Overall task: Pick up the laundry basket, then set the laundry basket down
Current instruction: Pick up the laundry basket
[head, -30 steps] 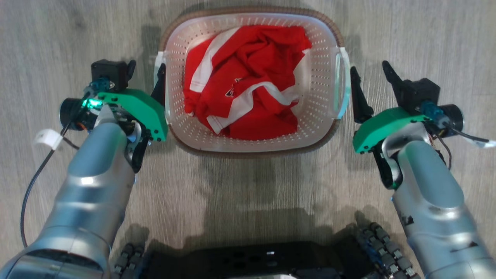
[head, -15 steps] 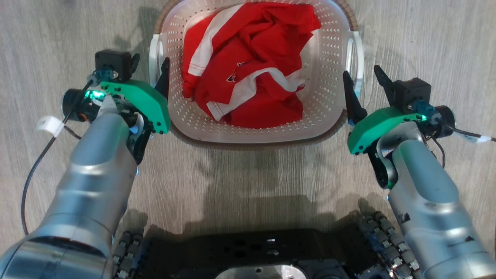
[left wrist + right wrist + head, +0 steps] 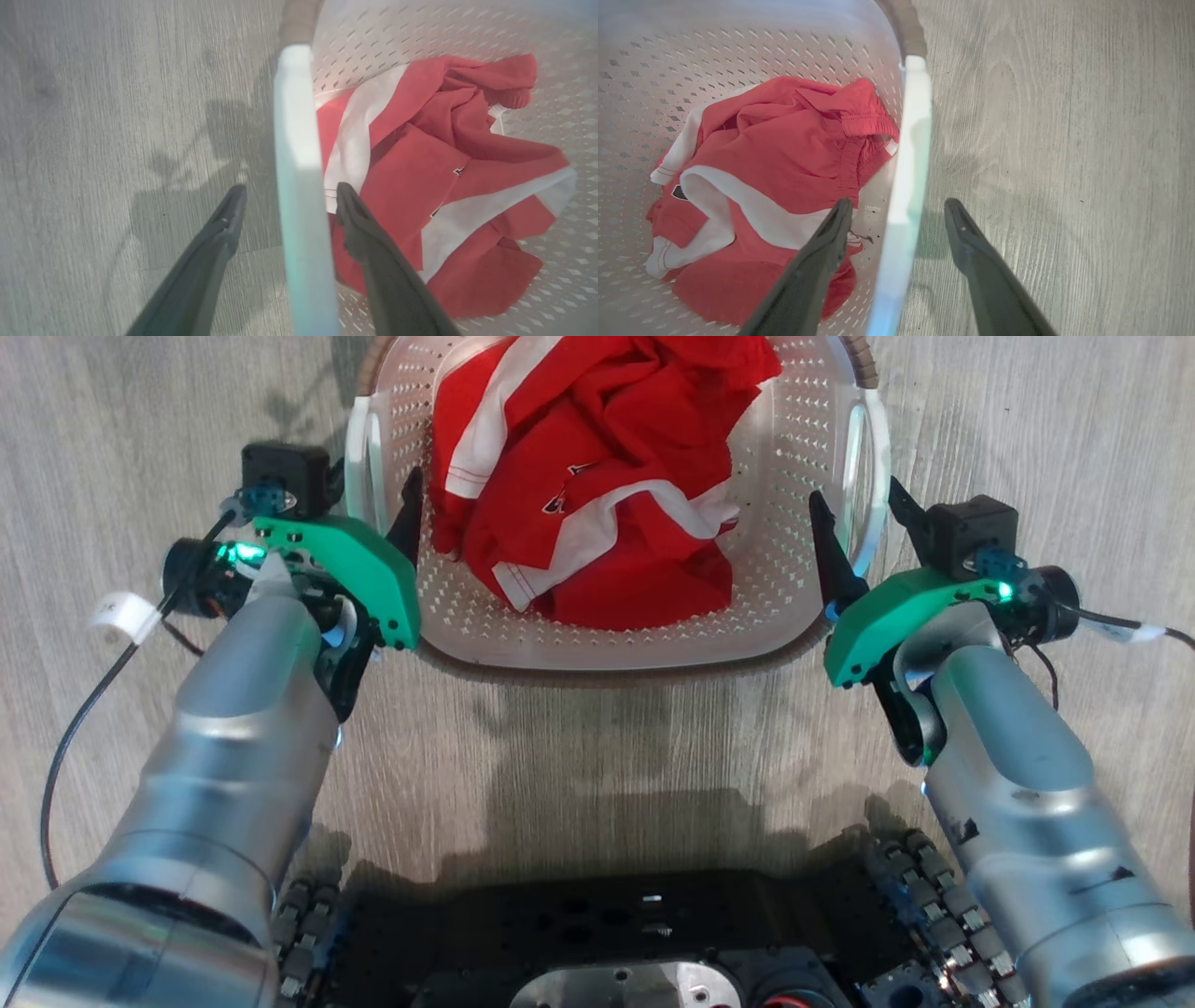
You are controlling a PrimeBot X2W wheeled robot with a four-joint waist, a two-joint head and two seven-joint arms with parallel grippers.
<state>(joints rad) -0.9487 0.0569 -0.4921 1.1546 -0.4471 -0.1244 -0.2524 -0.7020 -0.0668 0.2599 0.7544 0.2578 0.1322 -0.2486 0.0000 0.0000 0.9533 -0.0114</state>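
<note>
The white perforated laundry basket [image 3: 775, 569] with its brown rim band stands on the floor at the top middle of the head view, holding a red and white garment [image 3: 607, 476]. My left gripper [image 3: 371, 493] is open and straddles the basket's left handle [image 3: 358, 453], one finger inside the basket and one outside. My right gripper [image 3: 854, 495] is open and straddles the right handle [image 3: 870, 448] the same way. In the left wrist view the handle [image 3: 294, 140] runs between the fingers of the gripper [image 3: 289, 189]. The right wrist view shows the handle [image 3: 913, 130] inside the open gripper [image 3: 899, 203].
Grey wood-look floor [image 3: 597, 737] lies all around the basket. My dark wheeled base [image 3: 653, 943] sits at the bottom of the head view. A black cable with a white tag [image 3: 121, 616] hangs off the left wrist.
Both grippers have moved forward and inward; each now has a handle between its open fingers, where the right one stood outside its handle. The head view has shifted, so the basket sits higher.
</note>
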